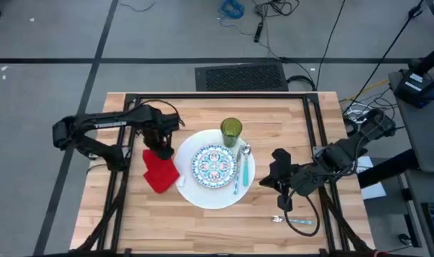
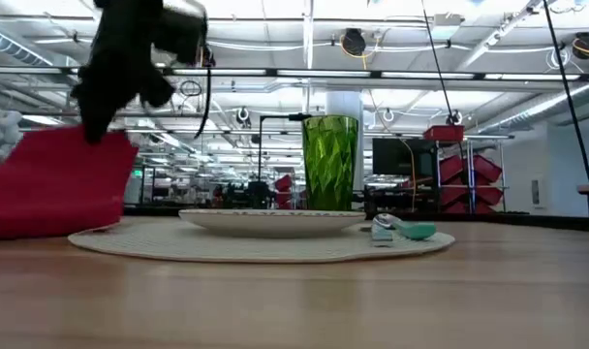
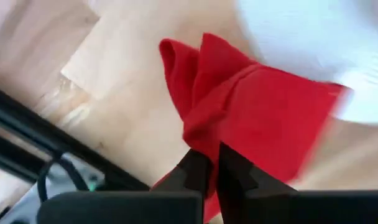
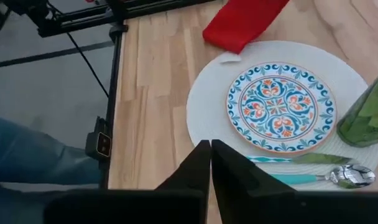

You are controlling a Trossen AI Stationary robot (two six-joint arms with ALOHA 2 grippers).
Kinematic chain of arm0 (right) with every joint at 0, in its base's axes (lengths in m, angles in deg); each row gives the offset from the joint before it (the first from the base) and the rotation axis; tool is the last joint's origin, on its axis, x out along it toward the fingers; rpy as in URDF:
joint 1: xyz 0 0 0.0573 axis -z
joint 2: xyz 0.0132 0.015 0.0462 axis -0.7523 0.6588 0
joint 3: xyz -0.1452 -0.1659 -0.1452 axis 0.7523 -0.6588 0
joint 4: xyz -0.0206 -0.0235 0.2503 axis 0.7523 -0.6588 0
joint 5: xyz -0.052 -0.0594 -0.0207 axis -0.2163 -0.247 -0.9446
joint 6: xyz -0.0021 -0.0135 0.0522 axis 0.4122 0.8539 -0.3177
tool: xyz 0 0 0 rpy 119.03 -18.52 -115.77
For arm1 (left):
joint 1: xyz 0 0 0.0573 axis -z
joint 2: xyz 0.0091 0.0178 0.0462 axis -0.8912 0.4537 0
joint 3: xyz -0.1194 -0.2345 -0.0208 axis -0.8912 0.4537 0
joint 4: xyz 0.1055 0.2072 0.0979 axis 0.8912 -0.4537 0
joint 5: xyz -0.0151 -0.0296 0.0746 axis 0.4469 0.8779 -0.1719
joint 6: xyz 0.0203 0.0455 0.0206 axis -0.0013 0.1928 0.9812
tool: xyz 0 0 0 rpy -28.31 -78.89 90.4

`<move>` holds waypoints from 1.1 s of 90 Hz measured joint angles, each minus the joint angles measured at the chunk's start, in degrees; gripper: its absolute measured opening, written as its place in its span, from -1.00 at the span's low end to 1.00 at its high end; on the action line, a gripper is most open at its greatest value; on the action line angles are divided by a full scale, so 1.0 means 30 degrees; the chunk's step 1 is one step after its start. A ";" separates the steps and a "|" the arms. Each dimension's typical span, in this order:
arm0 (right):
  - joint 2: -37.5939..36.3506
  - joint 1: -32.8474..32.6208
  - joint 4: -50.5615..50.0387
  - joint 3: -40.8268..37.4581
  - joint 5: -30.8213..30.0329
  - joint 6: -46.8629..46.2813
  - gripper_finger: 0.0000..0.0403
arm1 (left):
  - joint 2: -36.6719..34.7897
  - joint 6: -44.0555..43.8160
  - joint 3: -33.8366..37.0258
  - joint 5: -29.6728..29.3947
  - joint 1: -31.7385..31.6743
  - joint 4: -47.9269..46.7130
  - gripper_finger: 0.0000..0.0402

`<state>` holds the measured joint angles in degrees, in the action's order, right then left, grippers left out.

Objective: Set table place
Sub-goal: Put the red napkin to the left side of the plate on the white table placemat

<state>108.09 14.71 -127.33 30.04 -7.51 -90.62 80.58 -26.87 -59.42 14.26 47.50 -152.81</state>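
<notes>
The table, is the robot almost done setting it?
Mostly. The small blue-and-red patterned plate sits on the big white round placemat, the green tumbler stands beside them, and the teal-handled spoon lies on the white placemat's edge. The left gripper is shut on the red cloth napkin beside the plate. The small silver fork by the right gripper still looks unplaced.

Only one legible marking: white lettering along the left arm (image 1: pixel 106 123) in the high view, probably "TROSSEN", though too small to be sure. Nothing readable on the table (image 1: pixel 203 221), plate, tumbler or cutlery.
</notes>
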 joint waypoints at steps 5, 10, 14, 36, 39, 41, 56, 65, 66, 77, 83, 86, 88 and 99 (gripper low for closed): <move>-0.0022 0.0106 -0.0013 0.0000 0.0000 0.0096 -1.00 | -0.0001 -0.0370 -0.1597 0.0370 0.0730 -0.0853 -1.00; -0.0041 0.0240 -0.0015 0.0000 0.0005 0.0198 -1.00 | -0.0010 -0.1030 -0.3064 0.0799 0.1418 -0.1504 -1.00; -0.0057 0.0259 -0.0025 0.0000 0.0000 0.0289 -1.00 | -0.0015 -0.1501 -0.4042 0.1311 0.1970 -0.1866 -1.00; -0.0089 0.0936 -0.0025 0.0000 0.0232 0.1206 -1.00 | -0.0015 -0.4949 -0.7186 0.3191 0.5217 -0.1970 -1.00; -0.0096 0.1089 -0.0009 0.0000 0.0514 0.1311 -1.00 | -0.0019 -0.5453 -0.7317 0.3680 0.5645 -0.1823 -1.00; -0.0101 0.1188 0.0002 0.0000 0.0695 0.1352 -1.00 | -0.0022 -0.5767 -0.7385 0.4075 0.5920 -0.1703 -1.00; -0.0121 0.1855 0.0002 0.0000 0.1721 0.1892 -1.00 | -0.0015 -0.5803 -0.7340 0.6786 0.7714 0.0966 -1.00; -0.0192 0.2195 0.0046 0.0000 0.1993 0.2459 -1.00 | -0.0029 -0.3312 -0.6683 0.6822 0.7826 0.3682 -1.00; -0.0196 0.2232 0.0064 0.0000 0.1998 0.2522 -1.00 | -0.0024 -0.2969 -0.6578 0.6777 0.7790 0.3931 -1.00; -0.0196 0.2272 0.0133 0.0000 0.1996 0.2787 -1.00 | 0.0585 -0.0568 -0.5128 0.6687 0.7042 0.4738 -1.00; -0.0198 0.2260 0.0119 0.0000 0.2004 0.2712 -1.00 | 0.1029 0.0166 -0.4142 0.6864 0.6666 0.3862 -1.00; -0.0262 0.2258 0.0085 0.0000 0.2011 0.2622 -1.00 | 0.1225 0.0563 -0.3643 0.6933 0.6522 0.3399 -1.00; -0.0304 0.2258 0.0029 0.0000 0.2019 0.2563 -1.00 | 0.1316 0.0827 -0.3340 0.6986 0.6435 0.3140 -1.00; -0.0568 0.2258 -0.0085 0.0000 0.2004 0.2372 -1.00 | 0.1468 0.2179 -0.1762 0.7434 0.6270 0.2413 -1.00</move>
<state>106.38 21.48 -127.58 30.04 -1.50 -83.51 84.98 -20.33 -64.70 36.56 66.31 -145.57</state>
